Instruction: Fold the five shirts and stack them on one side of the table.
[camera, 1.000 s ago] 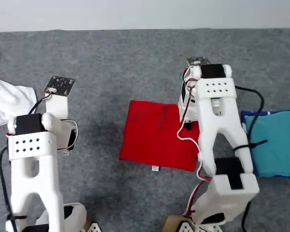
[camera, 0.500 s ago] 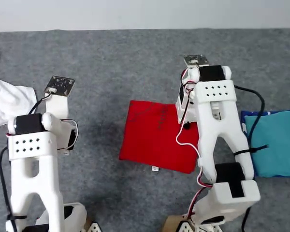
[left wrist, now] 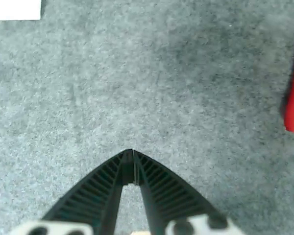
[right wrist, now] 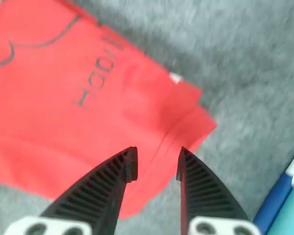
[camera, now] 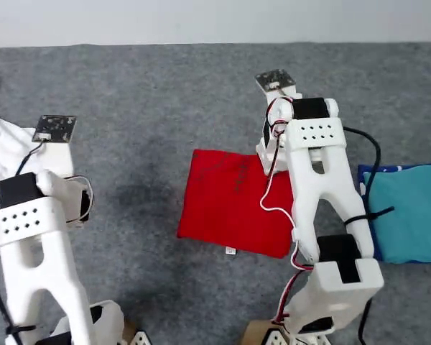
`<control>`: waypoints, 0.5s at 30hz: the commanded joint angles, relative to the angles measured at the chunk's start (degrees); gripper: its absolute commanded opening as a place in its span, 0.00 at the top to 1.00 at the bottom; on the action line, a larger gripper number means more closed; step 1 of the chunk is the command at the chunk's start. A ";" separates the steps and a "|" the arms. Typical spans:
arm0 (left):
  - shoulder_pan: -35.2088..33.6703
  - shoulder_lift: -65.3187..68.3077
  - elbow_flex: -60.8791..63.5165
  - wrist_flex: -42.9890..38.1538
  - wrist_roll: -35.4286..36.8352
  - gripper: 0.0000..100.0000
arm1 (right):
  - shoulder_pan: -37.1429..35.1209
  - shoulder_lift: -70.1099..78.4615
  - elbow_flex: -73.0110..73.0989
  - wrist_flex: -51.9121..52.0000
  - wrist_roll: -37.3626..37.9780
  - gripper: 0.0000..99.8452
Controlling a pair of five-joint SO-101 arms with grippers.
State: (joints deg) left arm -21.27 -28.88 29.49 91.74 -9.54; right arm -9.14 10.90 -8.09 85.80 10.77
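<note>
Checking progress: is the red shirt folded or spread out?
Folded: the red shirt lies as a compact rectangle, no sleeves sticking out.

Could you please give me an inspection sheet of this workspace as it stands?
Surface: grey felt-like table cover, flat.
Job's things: folded red shirt in the middle; teal shirt lying flat on a dark blue shirt at one side edge; crumpled white shirt at the opposite edge.
Clutter: nothing seen.
Grippers: left gripper shut over the cover; right gripper open above the red shirt's edge.
Cables: white wire and black cable run along the right arm.
Surroundings: pale wall behind the table.
</note>
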 commanded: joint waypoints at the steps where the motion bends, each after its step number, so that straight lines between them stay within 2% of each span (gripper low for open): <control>1: -0.35 -1.23 -0.31 -2.37 -0.35 1.00 | -0.04 -0.04 -1.32 -3.21 0.70 0.86; 7: -0.35 -1.14 -0.31 -4.40 -0.35 1.00 | 1.27 2.59 -2.81 -5.05 0.70 0.86; 15: -0.35 -1.14 -0.31 -4.40 -0.35 1.00 | 3.56 9.10 -11.08 0.04 0.70 0.86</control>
State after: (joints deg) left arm -21.45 -28.88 29.49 88.31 -9.54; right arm -6.42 20.04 -13.98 84.31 11.03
